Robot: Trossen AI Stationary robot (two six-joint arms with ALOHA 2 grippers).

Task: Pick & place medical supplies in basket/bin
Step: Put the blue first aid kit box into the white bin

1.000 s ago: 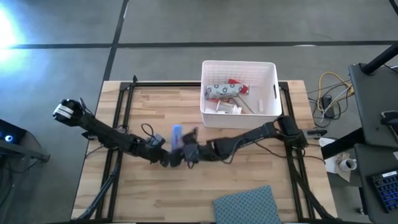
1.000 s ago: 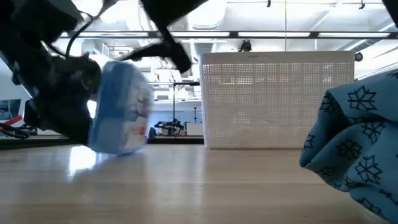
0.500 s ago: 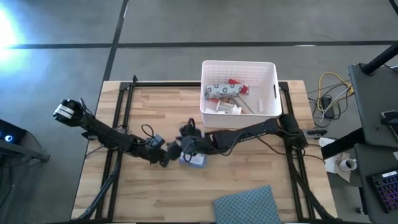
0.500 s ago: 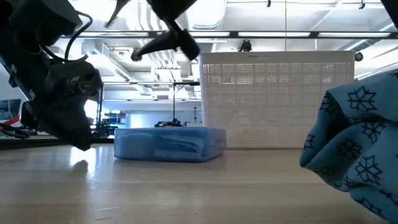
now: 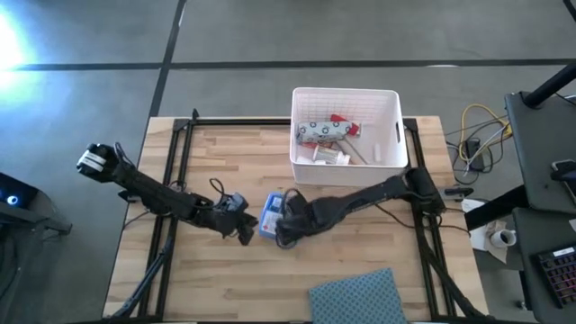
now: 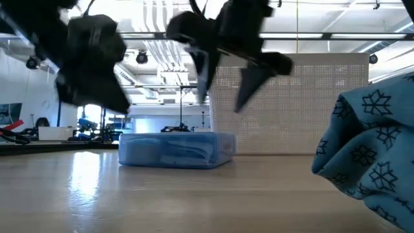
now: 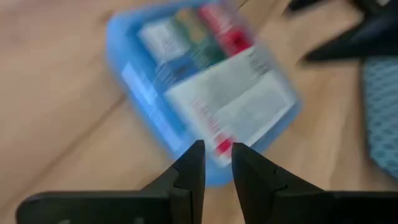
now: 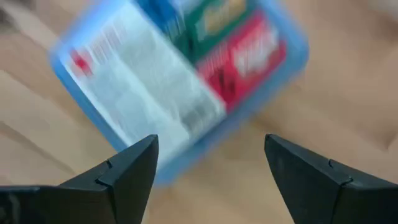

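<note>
Medical supplies mostly lie in the white perforated plastic bin (image 5: 392, 106) at the worktop's far edge; one flat blue-and-red packet (image 5: 271, 216) remains mid-worktop, beneath the wide-open right gripper (image 5: 286, 236), beside the nearly closed, empty left gripper (image 5: 246, 230).

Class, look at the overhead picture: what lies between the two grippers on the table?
In the high view, the blue packet lies flat on the wood between the left gripper and the open right gripper.

Both end effectors crowd the flat packet (image 5: 271, 216).
</note>
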